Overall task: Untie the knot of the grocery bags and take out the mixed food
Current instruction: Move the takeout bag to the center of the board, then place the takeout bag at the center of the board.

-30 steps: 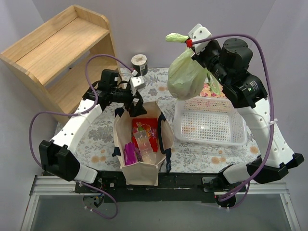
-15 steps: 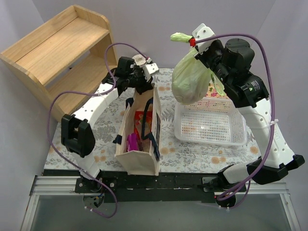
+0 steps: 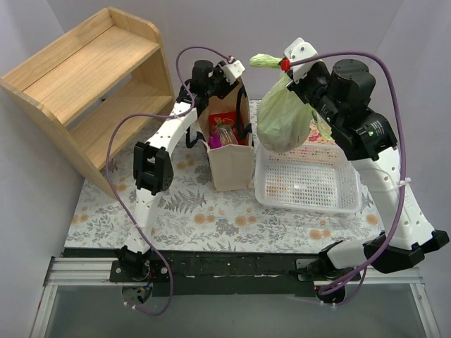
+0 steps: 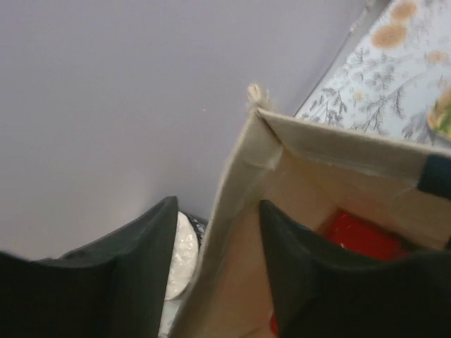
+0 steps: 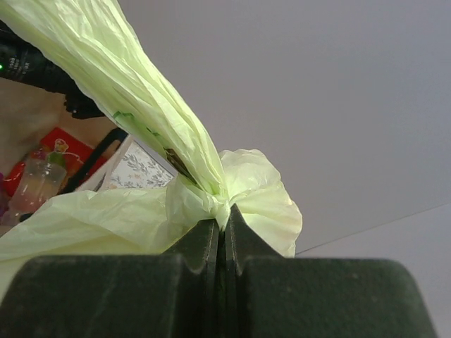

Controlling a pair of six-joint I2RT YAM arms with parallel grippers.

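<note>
My right gripper (image 3: 285, 65) is shut on the knot (image 5: 224, 210) of the pale green plastic bag (image 3: 282, 123). The bag hangs full in the air over the back left corner of the white basket. One ear loop (image 3: 262, 61) sticks out to the left. My left gripper (image 3: 231, 76) is half open around the top rim of the beige canvas tote (image 3: 229, 165), one finger inside and one outside (image 4: 215, 211). The tote stands at the back of the table, just left of the green bag. Inside it show a red packet (image 3: 224, 109), a clear bottle (image 3: 225, 132) and a purple packet (image 3: 213, 141).
The white slotted basket (image 3: 310, 186) lies at the right and is empty. A wooden shelf (image 3: 91, 77) stands at the back left. A white tape roll (image 4: 180, 253) shows just behind the tote. The wall is close behind both grippers.
My left gripper has pulled the tote by its rim from the front middle to the back of the table, beside the green bag. The right gripper has stayed about where it was with the bag.
</note>
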